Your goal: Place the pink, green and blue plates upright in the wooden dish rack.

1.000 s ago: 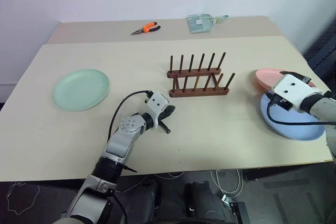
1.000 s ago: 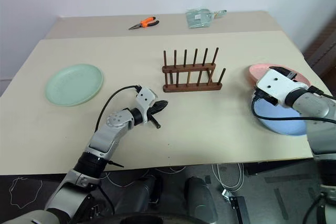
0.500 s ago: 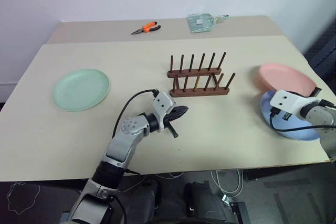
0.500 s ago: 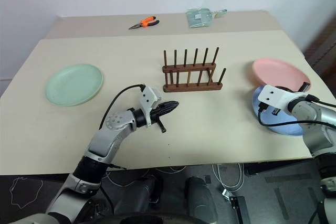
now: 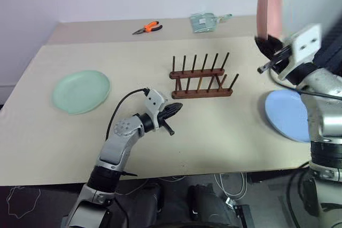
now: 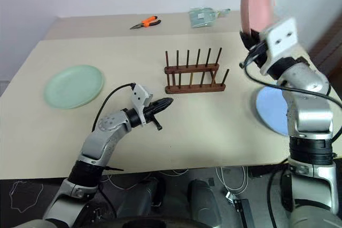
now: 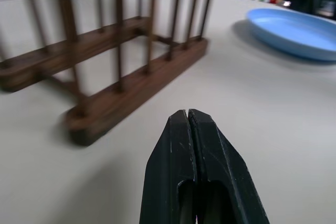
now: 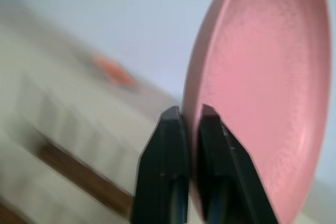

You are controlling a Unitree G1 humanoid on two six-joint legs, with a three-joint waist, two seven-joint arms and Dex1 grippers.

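Three plates — the pink plate (image 5: 269, 4) upright, pinched in the right hand (image 8: 190, 119); green plate (image 5: 81, 91) and blue plate (image 5: 288, 115) flat on the worktop (image 5: 224, 132). One empty wooden dish rack (image 5: 202, 77). Left hand (image 7: 188, 116) — closed, holding nothing.

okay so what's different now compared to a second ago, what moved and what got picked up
The right tool has closed on the rim of the pink plate and lifted it off the table, holding it upright on edge above and to the right of the wooden dish rack. The left tool stayed shut in front of the rack. The blue plate, green plate and rack have not moved.
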